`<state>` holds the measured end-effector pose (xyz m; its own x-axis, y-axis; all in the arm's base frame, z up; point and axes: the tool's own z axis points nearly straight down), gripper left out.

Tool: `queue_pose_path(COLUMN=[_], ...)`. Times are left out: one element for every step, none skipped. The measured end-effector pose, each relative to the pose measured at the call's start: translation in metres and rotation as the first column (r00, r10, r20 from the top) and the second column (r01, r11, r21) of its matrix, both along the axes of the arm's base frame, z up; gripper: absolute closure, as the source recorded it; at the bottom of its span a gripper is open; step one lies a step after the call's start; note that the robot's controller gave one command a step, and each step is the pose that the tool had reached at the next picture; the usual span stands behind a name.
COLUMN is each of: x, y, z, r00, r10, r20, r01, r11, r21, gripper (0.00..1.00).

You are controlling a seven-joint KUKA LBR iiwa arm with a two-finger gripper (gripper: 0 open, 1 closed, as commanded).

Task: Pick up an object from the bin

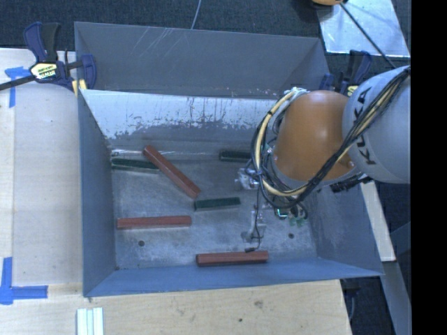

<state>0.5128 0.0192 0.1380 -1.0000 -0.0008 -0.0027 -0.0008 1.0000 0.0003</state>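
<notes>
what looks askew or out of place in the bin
The brown bar at back left lies diagonally, unlike the rest, which lie roughly level; it seems to cross a dark green bar near its end. Nothing looks spilled or broken.

A single camera looks down on the bin (209, 65) from above, tilted slightly to one side, fairly near, with the arm (380, 128) at the right.

The gripper (254, 239) hangs low in the grey bin (209, 65), a brown bar (232, 258) just beside it, a short dark green bar (217, 203) near it, a second brown bar (154, 222) well apart.
</notes>
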Motion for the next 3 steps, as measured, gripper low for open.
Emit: queue_pose_path(x=[0.027,0.035,0.035], y=[0.037,0.021,0.021], z=[-0.039,-0.066,-0.066], r00=[1.000,0.994,0.994], r10=[-0.020,-0.107,-0.107], r20=[0.008,0.001,0.001], r01=[0.020,0.107,0.107], r11=[1.000,0.994,0.994], r21=[0.000,0.001,0.001], gripper=[0.00,1.00,1.00])
